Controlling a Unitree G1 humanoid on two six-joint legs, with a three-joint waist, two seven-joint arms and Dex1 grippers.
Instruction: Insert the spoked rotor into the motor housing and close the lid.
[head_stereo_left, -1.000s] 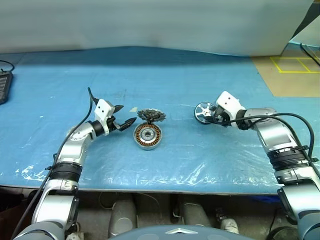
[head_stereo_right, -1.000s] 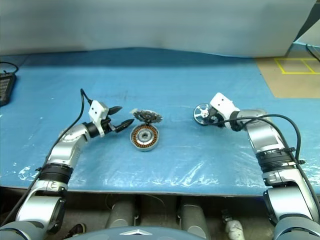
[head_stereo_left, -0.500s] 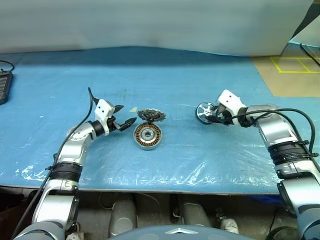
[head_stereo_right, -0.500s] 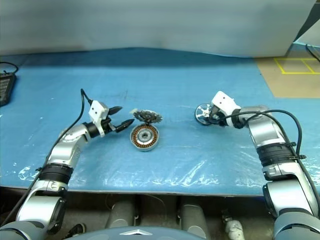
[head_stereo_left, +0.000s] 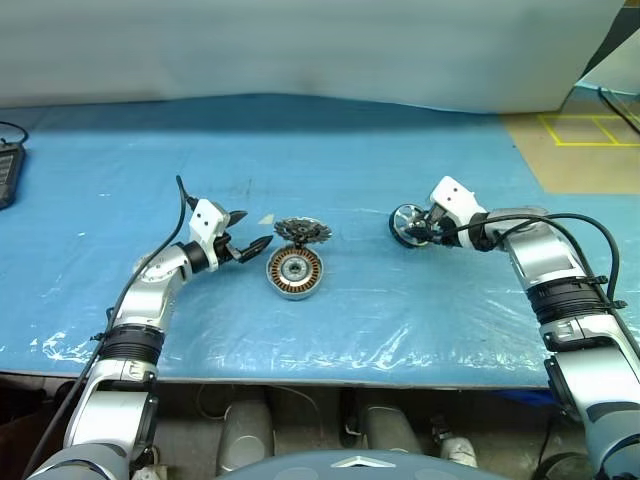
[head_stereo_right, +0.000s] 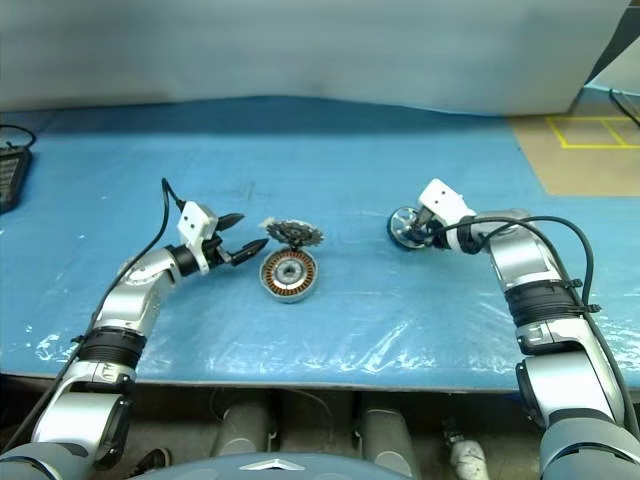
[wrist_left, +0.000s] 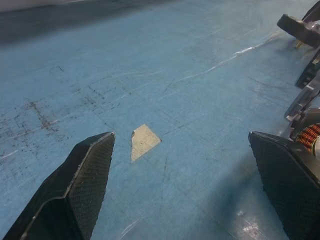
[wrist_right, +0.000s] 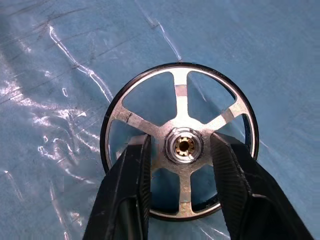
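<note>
The spoked rotor (wrist_right: 180, 145), a black-rimmed wheel with silver spokes, lies on the blue table (head_stereo_left: 400, 140) right of centre. My right gripper (wrist_right: 181, 142) reaches down onto it, open. Its fingers (wrist_right: 135, 165) straddle the central hub with thin gaps showing on both sides. The motor housing (head_stereo_left: 295, 270), a round cup with copper windings, sits at the middle of the table. The toothed lid (head_stereo_left: 302, 231) rests tilted just behind it. My left gripper (head_stereo_left: 250, 230) hovers open and empty just left of the housing, pointing toward it.
A small tan scrap (wrist_left: 144, 141) lies on the table between the left fingers. Crinkled clear plastic (head_stereo_left: 380, 335) covers the table's near part. A black device (head_stereo_left: 8, 170) sits at the far left edge. A tan patch with yellow tape (head_stereo_left: 590, 130) lies on the table's back right part.
My right gripper's fingers have drawn closer together around the rotor's hub, and the rotor looks slightly more tipped. The left arm, housing and lid have not moved.
</note>
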